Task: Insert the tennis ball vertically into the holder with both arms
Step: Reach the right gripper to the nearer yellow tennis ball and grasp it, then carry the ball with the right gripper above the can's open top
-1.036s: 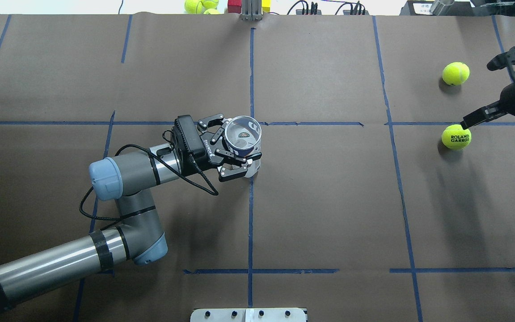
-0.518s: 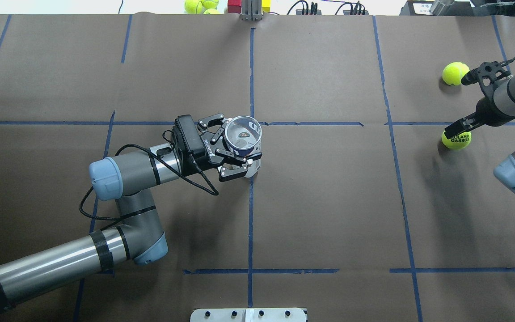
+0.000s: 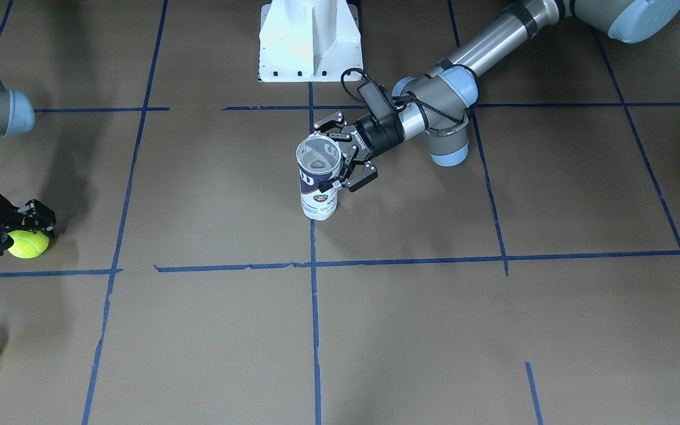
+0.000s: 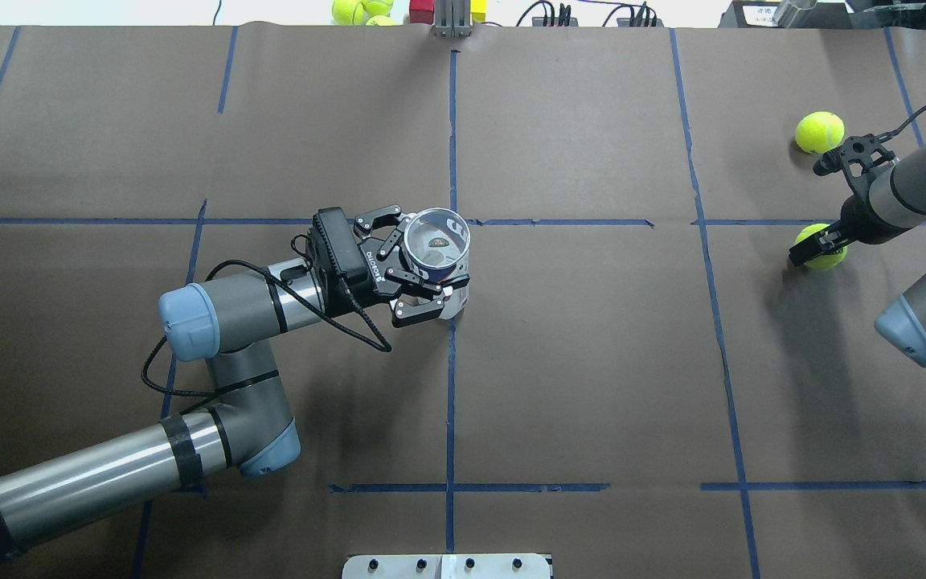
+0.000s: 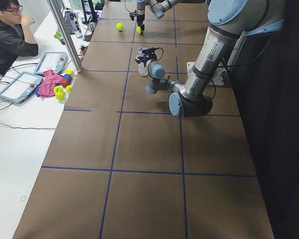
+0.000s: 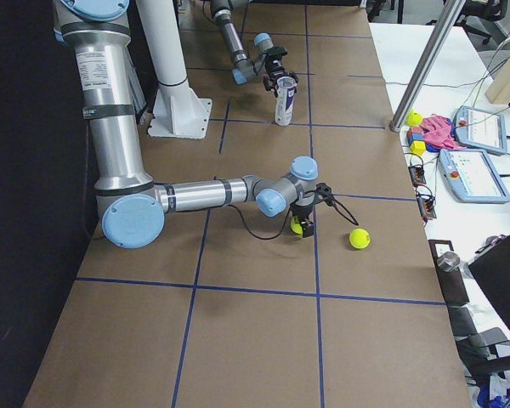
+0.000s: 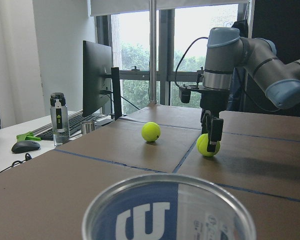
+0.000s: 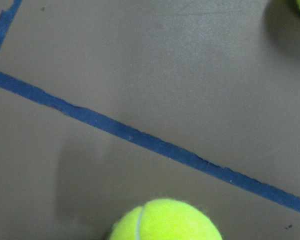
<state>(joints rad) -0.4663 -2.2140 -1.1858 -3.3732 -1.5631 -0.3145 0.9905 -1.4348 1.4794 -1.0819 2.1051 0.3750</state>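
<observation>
- The white pedestal base (image 3: 310, 41) stands at the robot's edge of the brown paper-covered table (image 4: 592, 378), which is marked into squares by blue tape lines (image 4: 450, 402).
- The grey and silver left arm (image 4: 222, 310) reaches low toward the middle of the table. Its black left gripper (image 4: 424, 261) lies level, with its jaws pinching the holder from the side.
- The holder (image 4: 437, 245), a clear plastic cylindrical can with a navy and white label, stands upright on the middle line with its open mouth up.
- Well off to the robot's right, the right arm (image 4: 925, 173) points its black right gripper (image 4: 805, 214) down, with the jaws spread wide. One finger is at a yellow-green tennis ball (image 3: 27, 245) on the table; contact cannot be judged.
- Farther out, a second tennis ball (image 4: 818, 133) lies apart from that gripper.
- Past the far edge sit spare yellow-green balls (image 4: 360, 10) and a red block (image 4: 423, 10).
</observation>
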